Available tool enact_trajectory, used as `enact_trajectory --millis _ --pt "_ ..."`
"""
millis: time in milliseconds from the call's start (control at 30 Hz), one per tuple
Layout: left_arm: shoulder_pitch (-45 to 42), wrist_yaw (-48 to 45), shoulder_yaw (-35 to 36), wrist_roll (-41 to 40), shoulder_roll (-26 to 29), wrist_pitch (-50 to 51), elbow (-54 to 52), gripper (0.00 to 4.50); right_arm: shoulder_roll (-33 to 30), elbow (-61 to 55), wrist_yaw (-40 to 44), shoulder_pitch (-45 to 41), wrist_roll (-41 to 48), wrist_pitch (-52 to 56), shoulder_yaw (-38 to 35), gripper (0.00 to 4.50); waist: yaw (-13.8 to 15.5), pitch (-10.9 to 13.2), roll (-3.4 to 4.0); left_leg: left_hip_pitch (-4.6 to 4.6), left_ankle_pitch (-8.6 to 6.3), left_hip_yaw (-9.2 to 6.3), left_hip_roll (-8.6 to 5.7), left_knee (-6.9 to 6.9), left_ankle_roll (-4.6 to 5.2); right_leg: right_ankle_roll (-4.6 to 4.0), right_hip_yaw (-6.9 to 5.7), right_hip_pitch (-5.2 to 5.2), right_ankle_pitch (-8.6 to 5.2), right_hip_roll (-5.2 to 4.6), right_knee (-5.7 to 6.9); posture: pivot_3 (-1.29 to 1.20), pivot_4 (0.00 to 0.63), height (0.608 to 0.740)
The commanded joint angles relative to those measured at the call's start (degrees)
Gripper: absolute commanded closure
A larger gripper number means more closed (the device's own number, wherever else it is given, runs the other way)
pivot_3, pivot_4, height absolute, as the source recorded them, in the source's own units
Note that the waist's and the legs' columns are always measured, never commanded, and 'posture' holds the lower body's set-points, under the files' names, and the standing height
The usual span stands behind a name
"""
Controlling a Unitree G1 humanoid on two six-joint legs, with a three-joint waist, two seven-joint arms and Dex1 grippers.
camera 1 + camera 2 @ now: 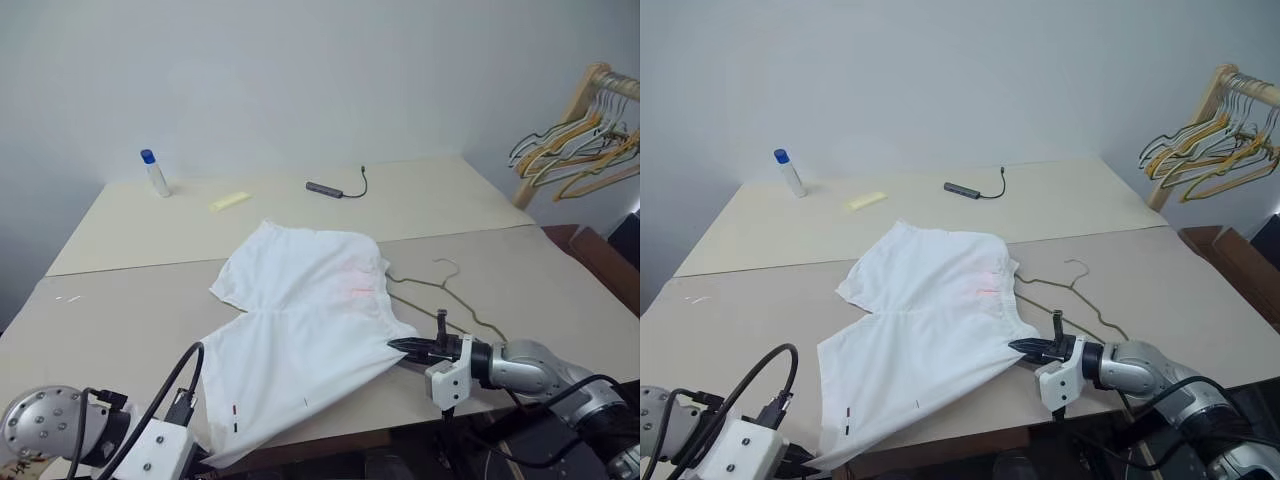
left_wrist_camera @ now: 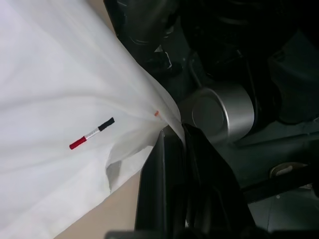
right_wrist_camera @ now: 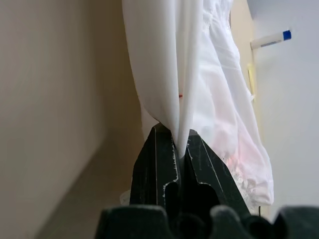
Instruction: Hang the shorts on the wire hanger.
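Note:
The white shorts (image 1: 300,330) lie spread across the tan table, with the waistband side and a faint pink blotch to the right and one leg trailing over the near edge. My right gripper (image 3: 179,138) is shut on a fold of the shorts' right edge and shows low over the table (image 1: 397,347). My left gripper (image 2: 174,132) is shut on the hem of the near leg, beside a small red and black mark (image 2: 91,133). The wire hanger (image 1: 445,300) lies flat just right of the shorts, partly tucked under them, with its hook (image 1: 448,264) pointing away.
At the back of the table stand a blue-capped bottle (image 1: 155,172), a yellow strip (image 1: 230,201) and a grey adapter on a black cable (image 1: 335,188). A wooden rack with bunched yellow and green hangers (image 1: 585,140) stands at the far right. The table's near edge (image 1: 330,440) runs beneath the shorts.

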Motion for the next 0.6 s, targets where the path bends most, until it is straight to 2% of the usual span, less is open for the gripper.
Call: enact_trajectory --millis 33,67,233,333,400,500,600 --pt "-2.9 -1.4 -0.8 0.0 1.3 -0.1 2.7 3.59 -2.8 -2.5 3.9 1.0 5.1 3.2 -4.2 3.93 0.2 0.0 0.02 -0.04 0.00 0.01 -0.01 0.00 0.00 0.00 0.00 -0.03 0.00 0.00 -0.01 -0.11 0.000 0.740" --pt "-3.5 -1.8 -0.8 -0.4 1.5 -0.1 3.2 3.34 -3.5 -3.6 5.4 1.8 6.4 3.6 -4.4 3.76 0.3 0.0 0.00 -0.06 0.00 0.02 -0.01 0.00 0.00 0.00 0.00 -0.04 0.00 -0.01 -0.03 -0.11 0.000 0.740" --pt "-7.5 -5.0 5.4 -6.7 1.9 2.8 6.0 1.78 -12.3 -13.1 14.8 10.2 18.6 8.9 -8.1 2.15 1.0 0.1 -0.02 -0.10 -0.03 0.02 0.06 0.00 0.04 -0.01 -0.02 -0.09 -0.02 0.01 -0.01 -0.10 0.000 0.740" --pt "-13.9 -5.6 7.6 -11.7 2.3 6.0 9.2 0.79 -17.9 -20.1 20.1 16.6 28.2 18.0 -12.9 1.08 1.4 0.1 -0.03 -0.10 -0.02 0.05 0.06 0.02 0.04 0.01 -0.02 -0.08 -0.03 0.00 0.01 -0.10 0.000 0.740" --pt "-19.0 -4.1 6.4 -13.3 1.6 7.7 10.6 0.11 -18.7 -22.8 21.6 19.0 34.9 24.3 -16.5 0.36 1.8 0.1 -0.05 -0.06 -0.02 0.05 0.08 0.04 0.04 0.03 -0.02 -0.05 -0.04 0.01 0.01 -0.11 0.000 0.740" --pt "-27.7 0.1 3.2 -16.9 -1.2 12.2 11.5 0.05 -16.0 -23.7 19.1 17.9 41.3 37.0 -22.2 0.35 1.7 0.1 -0.15 -0.02 -0.03 0.10 0.19 0.04 0.03 0.03 -0.01 -0.02 -0.03 0.09 -0.02 -0.12 0.000 0.740" --pt "-36.9 5.5 -0.1 -21.4 -6.2 18.4 12.2 0.05 -13.7 -22.6 14.8 14.5 43.7 52.0 -26.5 0.35 2.2 0.1 -0.13 -0.12 -0.05 0.10 0.18 0.12 -0.01 0.06 0.00 -0.10 0.03 0.09 -0.04 -0.13 0.000 0.740"
